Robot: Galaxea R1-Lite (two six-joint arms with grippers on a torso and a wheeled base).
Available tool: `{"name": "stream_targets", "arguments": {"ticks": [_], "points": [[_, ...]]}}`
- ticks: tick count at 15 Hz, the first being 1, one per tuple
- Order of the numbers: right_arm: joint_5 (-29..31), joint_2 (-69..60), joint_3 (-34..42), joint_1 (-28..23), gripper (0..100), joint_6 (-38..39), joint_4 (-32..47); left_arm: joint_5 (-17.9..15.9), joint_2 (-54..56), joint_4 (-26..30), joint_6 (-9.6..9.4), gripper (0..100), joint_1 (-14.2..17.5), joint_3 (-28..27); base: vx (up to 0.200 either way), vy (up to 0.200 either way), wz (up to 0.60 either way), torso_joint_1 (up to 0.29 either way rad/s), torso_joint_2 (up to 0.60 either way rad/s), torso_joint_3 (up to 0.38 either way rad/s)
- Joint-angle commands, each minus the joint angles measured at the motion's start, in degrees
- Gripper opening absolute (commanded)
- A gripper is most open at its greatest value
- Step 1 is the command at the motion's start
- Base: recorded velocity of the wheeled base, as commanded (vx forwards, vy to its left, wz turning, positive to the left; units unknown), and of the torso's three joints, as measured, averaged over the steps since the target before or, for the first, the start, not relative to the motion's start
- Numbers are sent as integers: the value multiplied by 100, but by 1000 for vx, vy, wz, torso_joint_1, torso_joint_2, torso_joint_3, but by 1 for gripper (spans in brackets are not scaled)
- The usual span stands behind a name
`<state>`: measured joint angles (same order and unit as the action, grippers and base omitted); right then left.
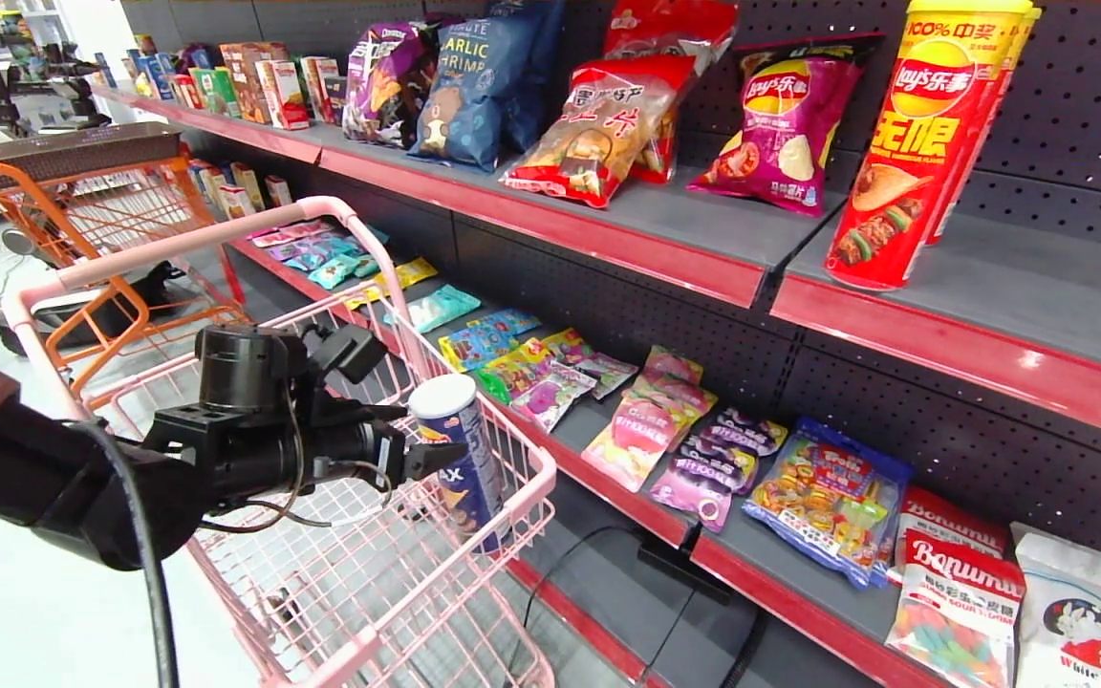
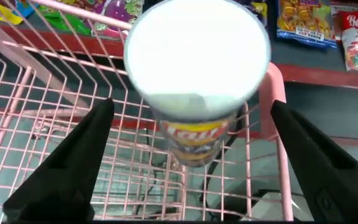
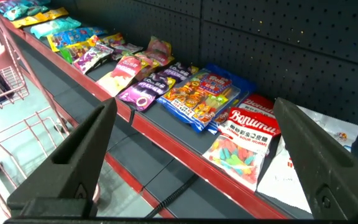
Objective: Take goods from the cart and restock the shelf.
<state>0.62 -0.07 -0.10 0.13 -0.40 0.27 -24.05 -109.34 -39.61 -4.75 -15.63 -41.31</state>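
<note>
My left arm comes in low from the left side and stretches out nearly level across the basket of the pink shopping cart (image 1: 178, 247), wrist straight and the left gripper (image 1: 417, 444) pointing toward the cart's front corner, the one nearest the shelves. Its fingers are spread apart, wider than the blue chip canister (image 1: 463, 468), which stands upright in that corner against the wire wall with its white lid on top. In the left wrist view the canister (image 2: 197, 50) sits centred between the two dark fingers (image 2: 73, 168) of the left gripper (image 2: 191, 107); the jaws flank it without clamping, and I cannot tell whether one tip brushes its side. The right gripper (image 3: 194, 106) is held nearly level with its fingers apart too, holding nothing, pointing toward the shelves and the row of candy bags (image 3: 197, 93) that lie flat there. The upper shelf (image 1: 1038, 287) carries tall red chip canisters (image 1: 923, 143) standing upright at its right end, with snack bags (image 1: 598, 124) leaning along the back panel to their left. An orange cart (image 1: 111, 201) stands well behind the pink one.
</note>
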Motion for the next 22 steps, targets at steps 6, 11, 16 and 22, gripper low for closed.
{"name": "stream_targets", "arguments": {"ticks": [6,11,16,22], "points": [[-1,7,1,4,100,5,0,41,-641,-153,-113,100,-186,-439,0,0,0,0,0,0],[-1,7,1,4,100,5,0,129,-844,-522,-96,0,-204,-369,0,0,0,0,0,0],[-1,7,1,4,100,5,0,217,202,-170,124,0,-177,-377,0,0,0,0,0,0],[-1,7,1,4,100,14,0,858,4201,2352,133,0,-177,-114,0,0,0,0,0,0]]}}
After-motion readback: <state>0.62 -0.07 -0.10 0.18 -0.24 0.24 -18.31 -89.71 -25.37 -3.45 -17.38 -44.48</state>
